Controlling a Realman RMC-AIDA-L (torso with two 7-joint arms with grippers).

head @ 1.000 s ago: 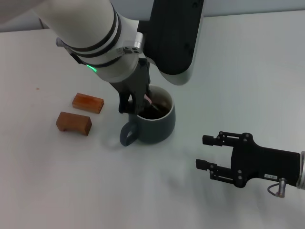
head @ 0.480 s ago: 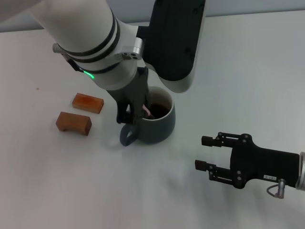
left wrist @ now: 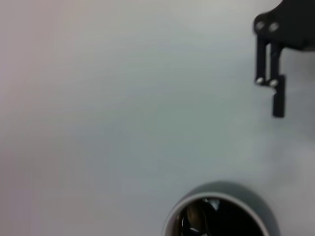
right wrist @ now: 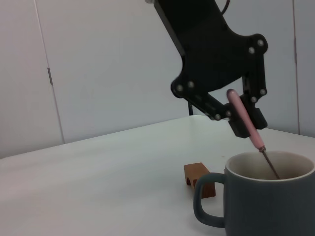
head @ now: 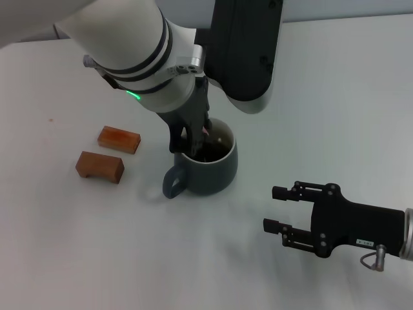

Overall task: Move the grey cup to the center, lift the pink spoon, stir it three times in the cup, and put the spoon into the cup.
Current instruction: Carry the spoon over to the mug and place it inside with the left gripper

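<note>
Here the left gripper [head: 193,139] hung directly over the mouth of the grey cup [head: 210,169], its dark fingers clamped together on the pink handle of the pink spoon [right wrist: 244,119]. The spoon slanted down from between those fingers, its thin metal shaft passing below the pale rim into the cup, with the bowl end hidden by the cup's wall in the right wrist view. The left wrist view looked down into the cup [left wrist: 221,212] and showed a dull metallic shape inside the dark interior, too blurred to make out further. The cup stood on the white table [head: 97,245] just beneath the gripper, its loop handle [head: 174,183] pointing toward the robot and slightly to the robot's left of the gripper. Two small brown wooden blocks [head: 100,166] lay side by side farther to the left of the gripper, well apart from the cup. The right gripper [head: 279,209] rested low over the table on the far side of the cup from the blocks, nearer the robot, with its two fingers spread apart and nothing between them, well clear of the cup.
</note>
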